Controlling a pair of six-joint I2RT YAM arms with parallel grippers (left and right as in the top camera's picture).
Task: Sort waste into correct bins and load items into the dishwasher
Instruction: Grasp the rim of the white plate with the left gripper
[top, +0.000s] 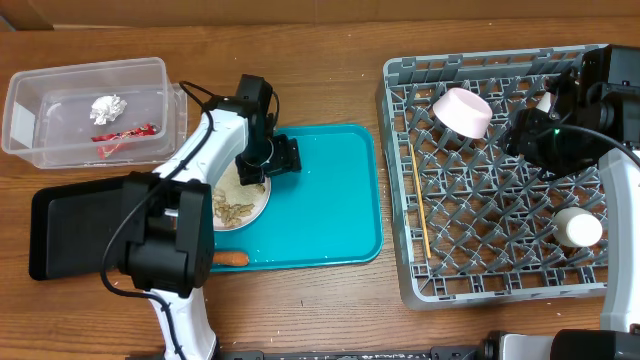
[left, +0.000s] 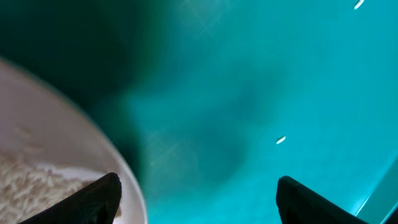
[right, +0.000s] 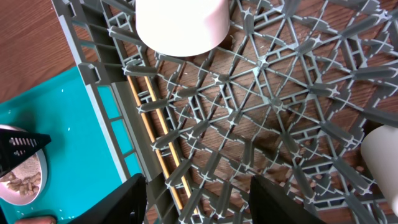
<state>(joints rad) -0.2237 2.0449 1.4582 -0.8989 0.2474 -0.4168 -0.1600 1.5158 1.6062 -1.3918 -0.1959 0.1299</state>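
The white plate (top: 244, 207) with nuts (top: 234, 210) and rice (left: 28, 183) sits at the left of the teal tray (top: 330, 210). My left gripper (top: 262, 165) is open, low over the plate's rim (left: 106, 149), one finger over the plate, one over the tray. The carrot (top: 231, 258) lies at the tray's front edge. The clear tub (top: 60, 120) holds the paper ball (top: 106, 105) and red wrapper (top: 125, 135). The black tray (top: 70, 225) lies front left. The grey rack (top: 500, 180) holds two bowls (top: 462, 110) (top: 578, 228) and chopsticks (top: 420, 210). My right gripper (right: 198, 193) is open above the rack.
The left arm's body (top: 160, 250) covers part of the black tray and the plate's left side. The rack's grey wall (right: 93, 81) stands between the teal tray and the rack floor. Wooden table (top: 320, 40) lies all around.
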